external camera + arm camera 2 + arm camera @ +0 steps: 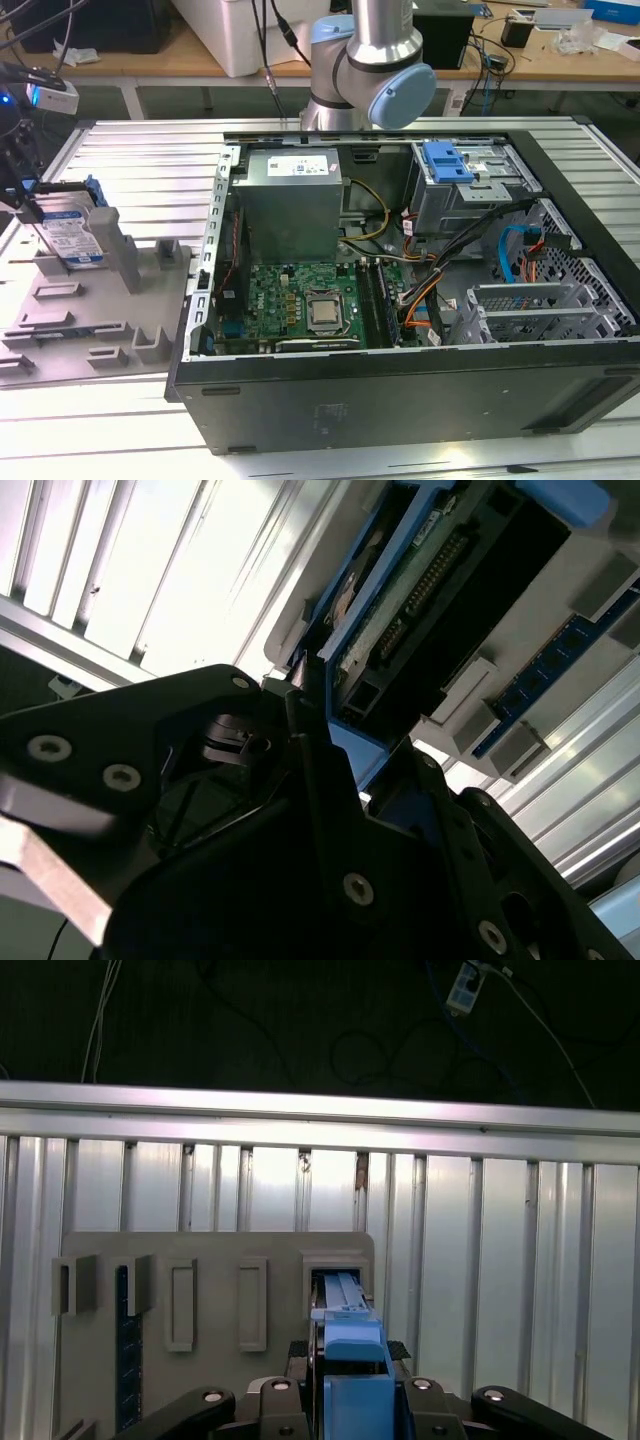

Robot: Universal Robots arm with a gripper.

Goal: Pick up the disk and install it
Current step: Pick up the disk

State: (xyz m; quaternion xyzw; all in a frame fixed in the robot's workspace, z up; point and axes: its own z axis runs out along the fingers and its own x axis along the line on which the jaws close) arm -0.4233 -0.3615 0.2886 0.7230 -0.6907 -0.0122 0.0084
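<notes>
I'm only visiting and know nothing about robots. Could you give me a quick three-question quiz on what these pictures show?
1. The disk stands upright in: A) the grey fixture; B) the computer case; C) a cardboard box.
2. True or false: the computer case has its side panel on, hiding the inside.
3. Fill in: the end effector is nearest to the ____.
Key: 1 A; 2 false; 3 disk.

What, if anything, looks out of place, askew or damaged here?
Nothing stands out. The disk stands on edge in a slot of the grey fixture with the gripper at it. The computer case lies open on its side, with no visible damage or spills.
</notes>
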